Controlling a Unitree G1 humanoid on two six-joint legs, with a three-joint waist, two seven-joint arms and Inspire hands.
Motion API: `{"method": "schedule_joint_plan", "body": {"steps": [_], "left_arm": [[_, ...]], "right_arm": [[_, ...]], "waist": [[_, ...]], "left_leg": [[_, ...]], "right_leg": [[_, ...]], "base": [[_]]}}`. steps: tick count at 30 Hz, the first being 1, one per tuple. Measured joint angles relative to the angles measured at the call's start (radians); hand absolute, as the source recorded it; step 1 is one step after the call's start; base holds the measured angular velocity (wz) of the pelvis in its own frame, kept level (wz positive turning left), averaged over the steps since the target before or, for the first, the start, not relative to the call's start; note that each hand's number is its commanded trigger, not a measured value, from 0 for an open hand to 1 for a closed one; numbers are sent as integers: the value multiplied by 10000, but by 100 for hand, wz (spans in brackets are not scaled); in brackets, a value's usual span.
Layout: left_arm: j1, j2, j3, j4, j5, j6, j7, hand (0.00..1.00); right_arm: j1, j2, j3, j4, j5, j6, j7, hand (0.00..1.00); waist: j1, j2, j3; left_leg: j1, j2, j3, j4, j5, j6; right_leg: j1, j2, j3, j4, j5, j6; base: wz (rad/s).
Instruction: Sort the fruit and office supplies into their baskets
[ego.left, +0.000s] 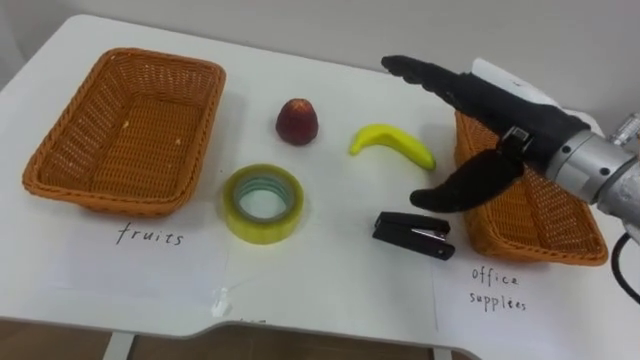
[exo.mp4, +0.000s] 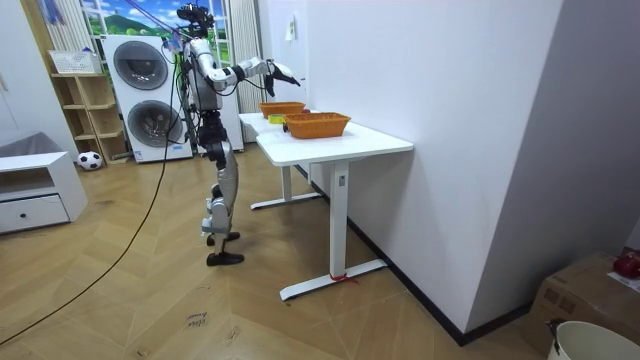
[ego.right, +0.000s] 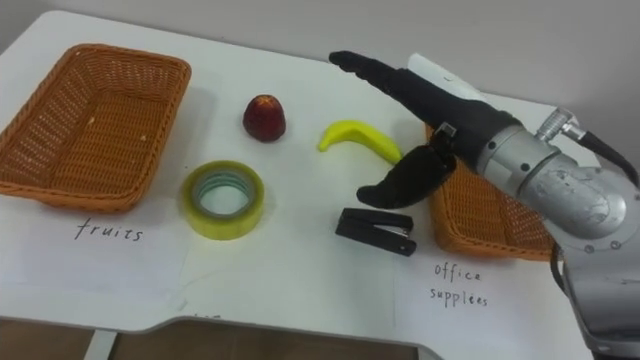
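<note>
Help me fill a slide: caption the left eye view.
Open right hand hovers near the banana and black stapler, beside the office-supplies basket.

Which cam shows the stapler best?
Left eye view: the stapler lies whole, a clear gap below the right hand. Right eye view has the thumb closer over it. Room view is too far off to tell it.

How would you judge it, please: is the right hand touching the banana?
Apart. In the left eye view bare white table shows between the banana and the open right hand.
</note>
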Motion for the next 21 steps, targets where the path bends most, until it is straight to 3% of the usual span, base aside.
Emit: {"method": "schedule_joint_plan", "body": {"steps": [8, 14, 21], "left_arm": [[-72, 28, -182, -14, 1, 45, 10, 0], [-96, 13, -215, -32, -11, 105, 9, 0], [-174, 13, -220, -315, -32, 151, 0, 0]], "right_arm": [[30, 23, 66, 2, -147, 27, 29, 0], [62, 362, 765, 3, -825, 284, 309, 0], [343, 799, 986, 322, -832, 301, 665, 0]], "waist": [[196, 66, 44], [277, 56, 33], [427, 47, 25]], "left_leg": [[23, 12, 47, -41, 0, 0], [2, 20, 38, -33, 1, -1], [-80, -8, -106, -3, 3, 0]], "right_leg": [[-23, 16, -14, -1, 1, -2], [-31, 24, -26, -2, 4, -6], [-42, 5, -26, -27, 4, -5]], "base": [[-2], [0], [5]]}}
